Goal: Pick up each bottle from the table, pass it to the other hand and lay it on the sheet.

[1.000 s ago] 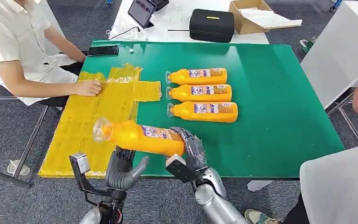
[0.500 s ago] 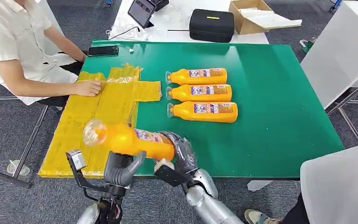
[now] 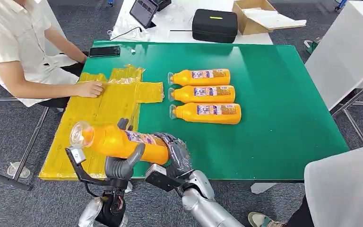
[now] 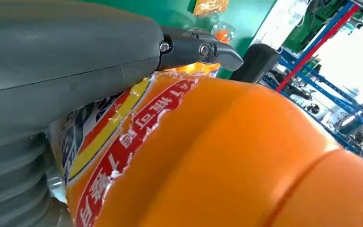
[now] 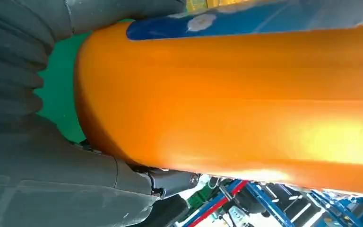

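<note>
One bottle (image 3: 118, 141) is in the air at the near edge of the table (image 3: 283, 118), and both of my hands are on it. It lies nearly level, its long axis running across my front: the clear cap end points out to my left, over the near part of the yellow sheet (image 3: 94, 113), and the base sits in my right hand (image 3: 175, 153). That hand is wrapped round the base end, fingers closed on the orange body. My left hand (image 3: 123, 163) comes up from beneath the middle of the bottle; the left wrist view has the thumb laid along the label and a dark fingertip curling over the far side, so I judge it has hold too, though how firm that hold is I cannot tell.

So I read this as the hand-over itself. What matters is that the sheet lies to the left of the bottle and beyond it, and the left hand is the nearer one to it. The bottle's axis already runs roughly across the sheet's width, so little turning should be needed.

Three more bottles (image 3: 199, 93) lie side by side on the green table, well apart from both hands, caps toward the sheet. A person's hand (image 3: 90, 88) rests on the sheet's far part.
</note>
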`<state>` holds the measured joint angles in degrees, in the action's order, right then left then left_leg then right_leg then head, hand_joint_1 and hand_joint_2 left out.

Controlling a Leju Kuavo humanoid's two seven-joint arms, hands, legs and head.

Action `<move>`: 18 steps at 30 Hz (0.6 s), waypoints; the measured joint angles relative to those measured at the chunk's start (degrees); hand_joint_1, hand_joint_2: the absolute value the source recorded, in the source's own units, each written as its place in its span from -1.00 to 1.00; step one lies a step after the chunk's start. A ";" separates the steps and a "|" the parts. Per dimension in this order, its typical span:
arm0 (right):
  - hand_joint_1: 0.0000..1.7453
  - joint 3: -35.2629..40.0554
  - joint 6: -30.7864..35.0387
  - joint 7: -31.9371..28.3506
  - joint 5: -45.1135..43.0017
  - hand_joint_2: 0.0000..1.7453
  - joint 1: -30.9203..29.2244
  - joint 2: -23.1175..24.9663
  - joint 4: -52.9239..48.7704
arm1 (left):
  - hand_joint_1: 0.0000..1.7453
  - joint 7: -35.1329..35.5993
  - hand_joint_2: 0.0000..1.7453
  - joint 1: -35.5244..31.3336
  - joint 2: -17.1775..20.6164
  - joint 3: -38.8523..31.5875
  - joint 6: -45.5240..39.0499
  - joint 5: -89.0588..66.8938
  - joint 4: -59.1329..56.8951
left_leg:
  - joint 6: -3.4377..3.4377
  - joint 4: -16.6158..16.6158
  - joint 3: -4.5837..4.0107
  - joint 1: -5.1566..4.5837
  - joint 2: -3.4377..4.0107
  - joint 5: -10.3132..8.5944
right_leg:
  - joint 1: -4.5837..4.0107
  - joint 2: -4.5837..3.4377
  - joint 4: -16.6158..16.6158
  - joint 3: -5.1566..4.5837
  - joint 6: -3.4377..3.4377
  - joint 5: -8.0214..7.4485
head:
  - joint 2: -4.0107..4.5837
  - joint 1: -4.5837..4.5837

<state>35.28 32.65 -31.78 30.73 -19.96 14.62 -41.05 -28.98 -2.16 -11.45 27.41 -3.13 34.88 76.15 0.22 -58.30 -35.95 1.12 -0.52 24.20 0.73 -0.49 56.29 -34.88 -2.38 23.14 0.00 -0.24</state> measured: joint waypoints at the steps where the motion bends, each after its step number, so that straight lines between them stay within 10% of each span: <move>1: 0.58 0.13 -0.04 0.00 -0.11 1.00 -0.08 0.00 0.11 | 1.00 -0.09 1.00 -0.07 -0.04 -0.02 0.00 0.00 -0.13 | 0.00 0.00 0.00 0.00 0.00 0.00 | 0.00 0.00 0.00 0.00 0.00 0.00 | 0.00 0.00; 12: 0.58 1.01 -1.53 -0.15 -2.10 1.00 -0.14 0.00 0.68 | 1.00 -1.38 1.00 0.14 -0.20 -0.90 0.81 1.07 -0.24 | 0.00 0.00 0.00 0.00 0.00 0.00 | 0.00 0.00 0.00 0.00 0.00 0.00 | 0.00 0.00; 15: -0.08 1.22 -1.53 -0.17 -2.14 1.00 -0.14 0.04 0.70 | 1.00 -1.46 1.00 0.14 -0.20 -1.05 0.81 1.07 -0.26 | 0.00 0.00 0.00 0.00 0.00 0.00 | 0.00 0.00 0.00 0.00 0.00 0.00 | 0.00 0.00; 18: 0.02 1.31 -2.53 -0.24 -3.08 1.00 -0.13 0.17 0.74 | 1.00 -1.68 1.00 0.20 -0.24 -1.24 1.40 1.44 -0.24 | 0.00 0.00 0.00 0.00 0.00 0.00 | 0.00 0.00 0.00 0.00 0.00 0.00 | 0.00 0.00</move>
<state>36.59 30.12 -32.02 27.65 -20.09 14.80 -40.30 -30.66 -1.97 -11.69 26.16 -1.73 36.32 75.91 0.22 -58.30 -35.95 1.12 -0.52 24.20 0.73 -0.49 56.29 -34.88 -2.38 23.14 0.00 -0.24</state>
